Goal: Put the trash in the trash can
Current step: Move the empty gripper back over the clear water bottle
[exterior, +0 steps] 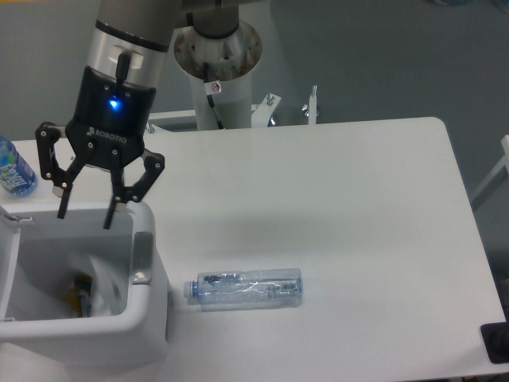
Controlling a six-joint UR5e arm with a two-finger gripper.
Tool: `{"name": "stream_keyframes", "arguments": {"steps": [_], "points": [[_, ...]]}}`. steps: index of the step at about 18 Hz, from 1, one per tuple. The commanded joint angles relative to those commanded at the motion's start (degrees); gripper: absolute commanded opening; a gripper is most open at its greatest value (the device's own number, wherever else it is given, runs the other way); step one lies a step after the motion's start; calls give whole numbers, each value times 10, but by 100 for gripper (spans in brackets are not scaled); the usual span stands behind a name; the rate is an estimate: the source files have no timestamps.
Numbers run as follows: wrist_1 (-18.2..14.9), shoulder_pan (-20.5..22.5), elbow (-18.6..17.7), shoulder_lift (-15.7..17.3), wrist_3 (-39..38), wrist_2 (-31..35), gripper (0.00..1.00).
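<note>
Standing at the left edge, a blue-labelled bottle [12, 169] of blue liquid bears print too small to read. Beside it the white boxy trash can [151, 318] with a grey latch holds crumpled whitish wrappers and a yellow scrap. Above its opening hangs the black pincer [83, 215], spread wide, gripping nothing, with white lettering. Rightward, a clear plastic bottle [246, 287] lies sideways on the white tabletop [358, 223].
</note>
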Motion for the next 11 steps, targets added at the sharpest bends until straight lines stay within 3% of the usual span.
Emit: {"name": "stream_keyframes", "arguments": {"steps": [4,6,8,11], "points": [[36,33,-8,2,-2,76,100],[38,55,-9,-9,10,104,100],[37,79,-18,-19,79,132,100],[33,112,-59,-22,245,131,100]]}}
